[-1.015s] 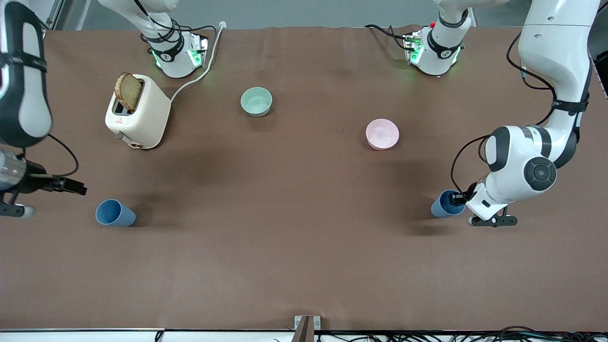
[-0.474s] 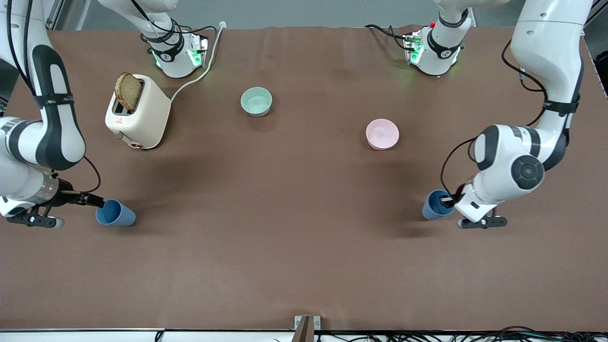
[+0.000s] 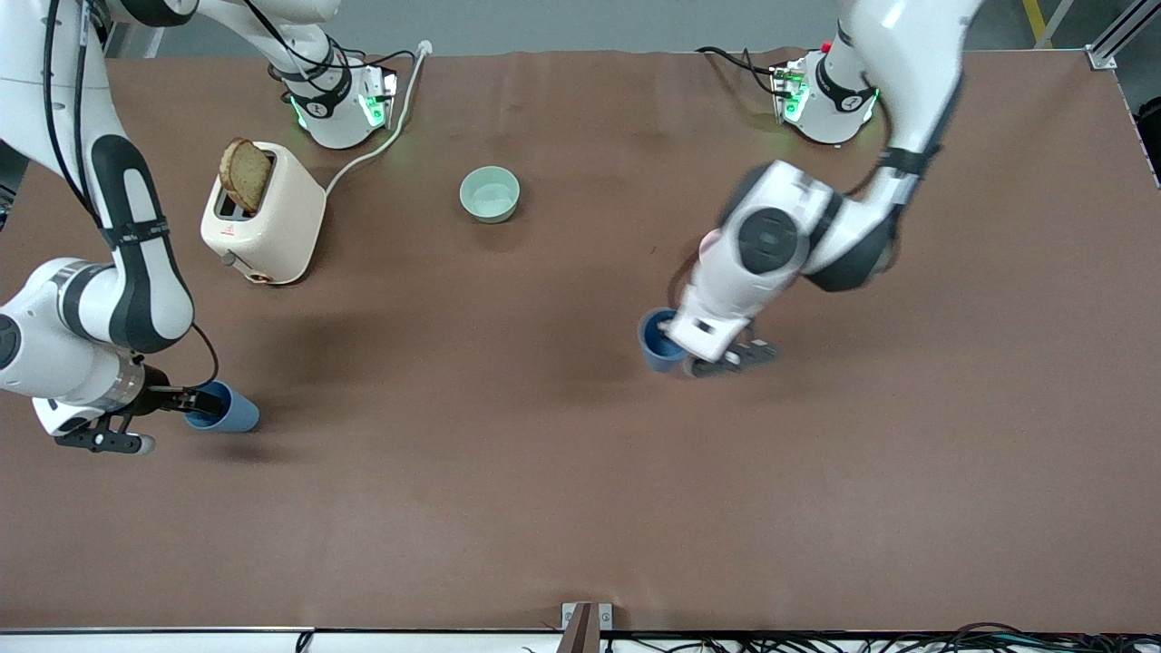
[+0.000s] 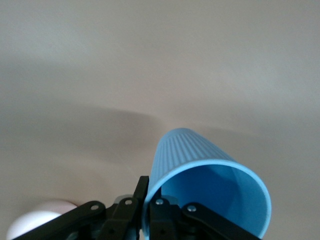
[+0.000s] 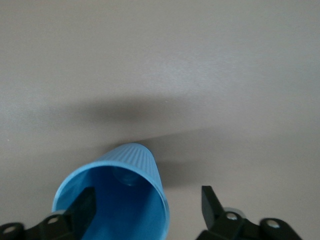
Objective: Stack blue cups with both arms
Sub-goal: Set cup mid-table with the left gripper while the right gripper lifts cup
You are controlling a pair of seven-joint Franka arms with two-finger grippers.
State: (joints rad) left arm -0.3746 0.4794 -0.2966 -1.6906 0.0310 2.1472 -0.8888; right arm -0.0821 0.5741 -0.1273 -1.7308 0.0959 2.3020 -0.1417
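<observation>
Left claw [image 3: 678, 337] clamps the rim of one blue cup [image 3: 657, 341] above mid-table [image 3: 508, 472]; right claw [image 3: 195, 402] straddles the other blue cup's [image 3: 227, 410] rim, fingers spread, cup resting on the table.

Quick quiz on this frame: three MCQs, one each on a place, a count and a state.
1. Where is the toast? A in the toaster; B on the table; C in a cup.
2. How many blue cups? A one; B two; C three.
3. Left gripper? A open; B shut on a cup rim; C out of view.

A: the slice stands in the slot.
B: one cup is at the right gripper, and another cup is in the left gripper.
B: it pinches the rim in the left wrist view.
</observation>
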